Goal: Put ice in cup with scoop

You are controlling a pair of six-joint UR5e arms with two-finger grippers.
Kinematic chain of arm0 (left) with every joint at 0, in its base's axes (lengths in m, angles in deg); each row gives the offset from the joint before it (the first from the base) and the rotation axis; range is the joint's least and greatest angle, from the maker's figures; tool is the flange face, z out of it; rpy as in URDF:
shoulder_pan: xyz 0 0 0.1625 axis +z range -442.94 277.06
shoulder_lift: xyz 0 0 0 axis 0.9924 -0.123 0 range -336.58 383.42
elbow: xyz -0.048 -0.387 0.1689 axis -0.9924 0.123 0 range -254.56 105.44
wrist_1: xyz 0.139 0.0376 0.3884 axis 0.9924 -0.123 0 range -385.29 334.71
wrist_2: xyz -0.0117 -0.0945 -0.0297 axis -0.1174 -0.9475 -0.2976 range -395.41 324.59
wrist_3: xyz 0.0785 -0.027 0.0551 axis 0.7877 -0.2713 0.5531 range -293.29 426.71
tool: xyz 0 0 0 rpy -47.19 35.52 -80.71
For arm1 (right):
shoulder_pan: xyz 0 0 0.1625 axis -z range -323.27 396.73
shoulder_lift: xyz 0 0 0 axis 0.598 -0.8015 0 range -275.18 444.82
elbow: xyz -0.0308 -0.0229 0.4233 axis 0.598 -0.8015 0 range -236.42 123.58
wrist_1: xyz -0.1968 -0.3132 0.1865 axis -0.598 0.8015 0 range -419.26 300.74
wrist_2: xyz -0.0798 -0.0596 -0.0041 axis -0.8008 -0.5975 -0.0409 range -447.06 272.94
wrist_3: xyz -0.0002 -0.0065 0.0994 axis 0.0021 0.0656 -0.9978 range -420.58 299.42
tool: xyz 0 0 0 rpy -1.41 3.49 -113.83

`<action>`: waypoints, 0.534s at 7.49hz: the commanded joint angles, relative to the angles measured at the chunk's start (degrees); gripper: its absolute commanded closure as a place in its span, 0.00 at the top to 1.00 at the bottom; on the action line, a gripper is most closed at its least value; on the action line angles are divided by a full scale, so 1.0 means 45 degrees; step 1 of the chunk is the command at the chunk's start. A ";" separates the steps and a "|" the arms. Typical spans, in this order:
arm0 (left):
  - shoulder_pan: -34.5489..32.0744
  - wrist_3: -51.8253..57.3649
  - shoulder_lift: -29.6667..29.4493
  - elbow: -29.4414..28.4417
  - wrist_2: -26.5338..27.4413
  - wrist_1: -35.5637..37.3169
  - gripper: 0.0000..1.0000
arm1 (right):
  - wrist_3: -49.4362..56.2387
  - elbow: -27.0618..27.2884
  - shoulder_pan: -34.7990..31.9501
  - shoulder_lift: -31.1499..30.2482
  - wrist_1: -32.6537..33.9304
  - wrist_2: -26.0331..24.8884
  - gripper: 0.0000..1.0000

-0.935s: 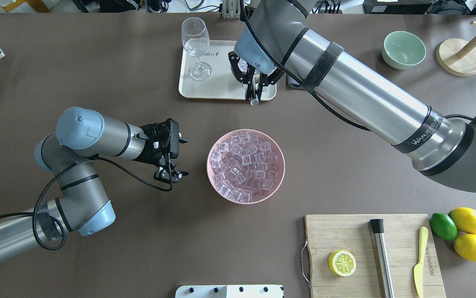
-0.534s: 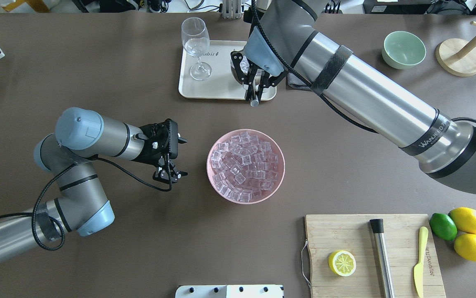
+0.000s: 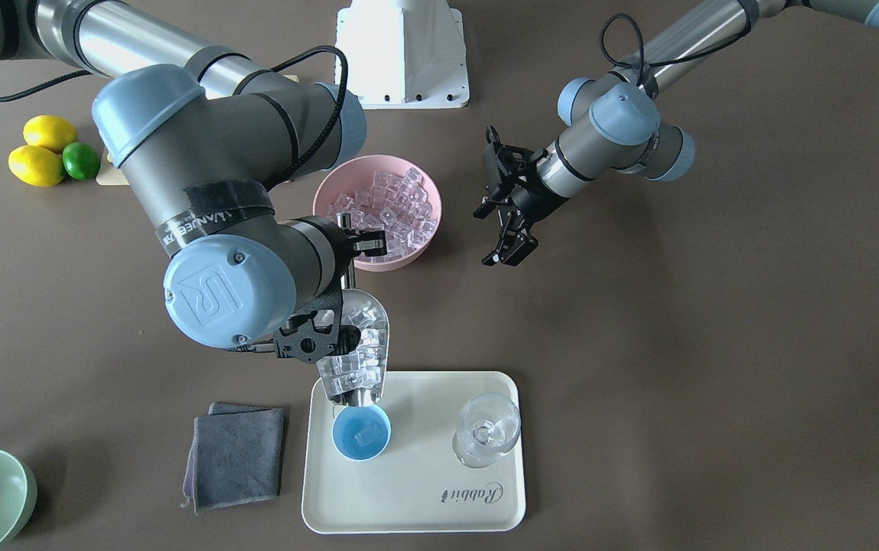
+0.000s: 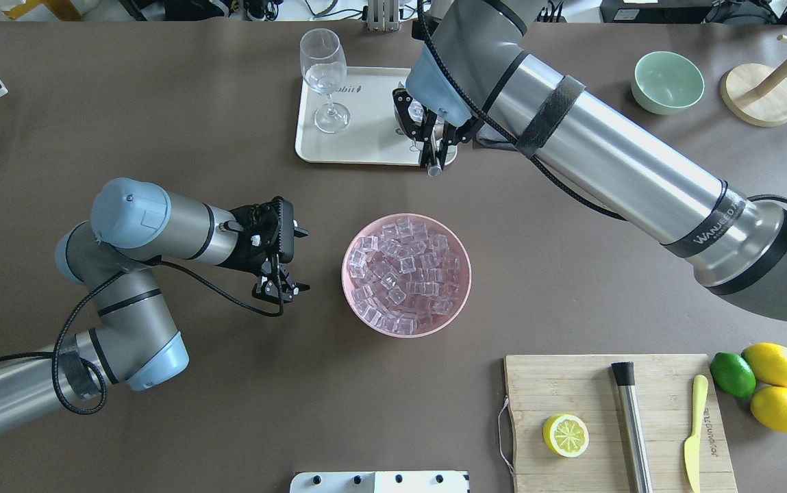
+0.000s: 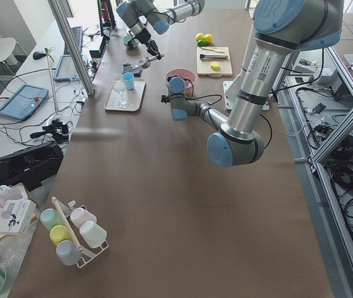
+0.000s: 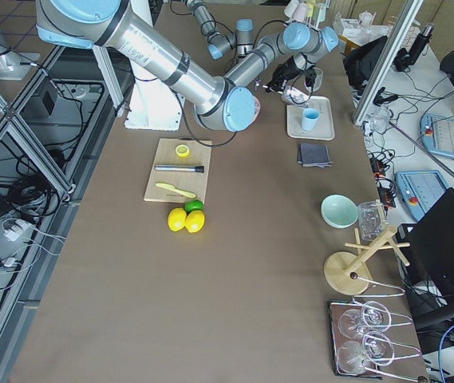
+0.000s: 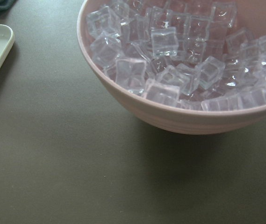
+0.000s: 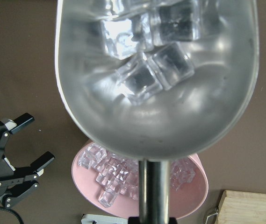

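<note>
My right gripper [image 3: 334,312] is shut on the rod handle of the steel scoop [image 3: 355,348]. It holds the scoop tilted, tip down, just over the light-blue cup [image 3: 361,433] on the cream tray [image 3: 424,490]. Several ice cubes [image 8: 147,70] lie in the scoop's trough [image 8: 170,126], and one cube shows inside the cup. In the overhead view my right wrist hides the cup, and the gripper [image 4: 432,140] is over the tray's near edge. More ice [image 4: 403,274] fills the pink bowl [image 4: 346,263]. My left gripper [image 4: 301,260] is open and empty, left of the bowl.
A stemmed glass [image 3: 485,436] stands on the tray beside the cup. A grey cloth [image 3: 236,455] lies next to the tray. A pale green bowl [image 4: 667,82] and a wooden stand [image 4: 759,96] are at the far right. A cutting board [image 4: 571,390] holds a lemon half, steel cylinder and knife.
My right wrist has shifted a little to the right over the tray with the scoop in it. My left arm has not moved.
</note>
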 commanded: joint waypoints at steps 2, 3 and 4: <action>0.0000 0.0000 0.0001 0.0000 0.0021 -0.0004 0.99 | 0.0072 0.0084 -0.0001 -0.0034 -0.0004 0.0000 0.00; 0.0000 0.0000 0.0001 0.0000 0.0021 -0.0004 0.99 | 0.0150 0.0162 -0.0002 -0.0073 -0.0121 0.0330 0.00; 0.0000 0.0000 0.0020 0.0000 0.0021 -0.0024 0.99 | 0.0344 0.0163 -0.0156 -0.0131 -0.0141 0.0932 0.00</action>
